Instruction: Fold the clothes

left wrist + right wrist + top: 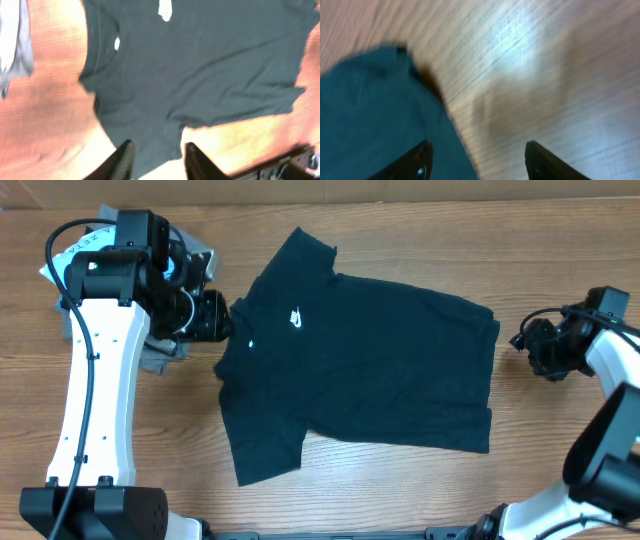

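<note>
The black T-shirt [360,370] lies spread flat on the wooden table, its white swoosh logo [296,318] up and its collar toward the left. My left gripper [215,318] hovers at the collar side; in the left wrist view its fingers [159,150] are open and empty above the shirt [200,65]. My right gripper [530,350] is to the right of the shirt's hem, apart from it. In the right wrist view its fingers [477,150] are partly open above the hem edge [375,115] and bare wood.
A pile of other garments, grey and light blue [75,255], lies at the back left under the left arm. It shows at the left edge of the left wrist view [12,40]. Bare wood [400,490] lies in front of the shirt.
</note>
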You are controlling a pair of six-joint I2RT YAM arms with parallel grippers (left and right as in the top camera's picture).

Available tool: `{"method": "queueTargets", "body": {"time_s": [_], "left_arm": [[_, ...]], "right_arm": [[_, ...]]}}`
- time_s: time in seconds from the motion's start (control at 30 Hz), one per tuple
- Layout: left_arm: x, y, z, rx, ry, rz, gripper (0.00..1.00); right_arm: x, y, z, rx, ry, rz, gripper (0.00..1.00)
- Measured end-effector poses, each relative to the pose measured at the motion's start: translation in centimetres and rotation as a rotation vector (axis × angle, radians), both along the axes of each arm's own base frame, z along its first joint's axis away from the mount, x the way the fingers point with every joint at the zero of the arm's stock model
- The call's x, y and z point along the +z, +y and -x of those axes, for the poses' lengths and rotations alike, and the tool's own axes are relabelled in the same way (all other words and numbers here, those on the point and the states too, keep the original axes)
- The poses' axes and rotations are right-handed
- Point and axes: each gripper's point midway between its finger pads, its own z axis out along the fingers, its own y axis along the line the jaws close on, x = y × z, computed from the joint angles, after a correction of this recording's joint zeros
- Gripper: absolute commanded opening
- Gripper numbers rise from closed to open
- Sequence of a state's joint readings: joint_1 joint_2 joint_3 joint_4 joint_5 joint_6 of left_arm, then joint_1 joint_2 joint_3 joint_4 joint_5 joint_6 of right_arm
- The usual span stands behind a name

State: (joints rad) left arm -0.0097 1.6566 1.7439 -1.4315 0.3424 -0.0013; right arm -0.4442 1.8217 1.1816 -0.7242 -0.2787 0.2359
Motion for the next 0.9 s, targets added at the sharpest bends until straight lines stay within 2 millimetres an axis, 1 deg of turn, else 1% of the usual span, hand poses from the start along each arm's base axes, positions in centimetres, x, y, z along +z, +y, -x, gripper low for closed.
{"method": "queueTargets", "body": {"time_s": [0.1, 0.2, 0.27, 0.3, 0.33, 0.37, 0.4, 0.5, 0.57, 0.63, 0.7, 0.73, 0.8, 0.9], "left_arm": [[-0.4, 0.7, 1.2, 0.025, 0.058, -0.039, 0.28], [-0.2, 1.5, 2.3, 0.059, 0.083, -0.083, 0.35], [0.8, 2.0, 3.0, 0.083, 0.058, -0.103, 0.42], [1.6, 2.2, 3.5, 0.099, 0.036, -0.113, 0.46], [2.6, 2.6, 4.2, 0.116, 0.005, -0.127, 0.49], [3.6, 2.9, 4.9, 0.137, -0.028, -0.138, 0.5], [4.5, 3.1, 5.6, 0.155, -0.057, -0.147, 0.51], [6.9, 3.8, 7.8, 0.206, -0.145, -0.164, 0.52], [7.1, 4.0, 8.8, 0.234, -0.156, -0.169, 0.52], [6.0, 4.2, 9.5, 0.258, -0.118, -0.174, 0.49], [3.8, 4.3, 9.7, 0.283, -0.054, -0.179, 0.43], [2.1, 4.4, 9.6, 0.293, -0.008, -0.185, 0.42], [-0.6, 4.4, 9.6, 0.308, 0.065, -0.195, 0.42], [-4.1, 4.6, 9.6, 0.342, 0.128, -0.197, 0.49]], "right_arm": [[1.9, 1.4, 2.4, 0.004, 0.057, -0.043, 0.62], [3.5, 2.7, 4.7, 0.004, 0.11, -0.078, 0.62], [4.5, 3.4, 6.1, 0.003, 0.14, -0.097, 0.62], [4.9, 3.7, 6.8, 0.004, 0.153, -0.104, 0.62], [5.6, 4.2, 7.8, 0.003, 0.175, -0.116, 0.61], [6.0, 4.5, 8.5, 0.002, 0.189, -0.124, 0.58], [6.5, 4.9, 9.1, -0.002, 0.197, -0.128, 0.51], [7.5, 5.1, 9.7, -0.019, 0.173, -0.117, 0.34], [7.1, 5.2, 10.1, -0.047, 0.186, -0.126, 0.34], [5.6, 5.7, 11.3, -0.064, 0.228, -0.141, 0.34], [3.7, 6.5, 13.1, -0.078, 0.293, -0.171, 0.34], [2.8, 6.9, 13.9, -0.082, 0.319, -0.183, 0.34], [1.4, 7.5, 15.1, -0.09, 0.358, -0.2, 0.34], [-0.8, 8.3, 16.7, -0.102, 0.391, -0.219, 0.36]]}}
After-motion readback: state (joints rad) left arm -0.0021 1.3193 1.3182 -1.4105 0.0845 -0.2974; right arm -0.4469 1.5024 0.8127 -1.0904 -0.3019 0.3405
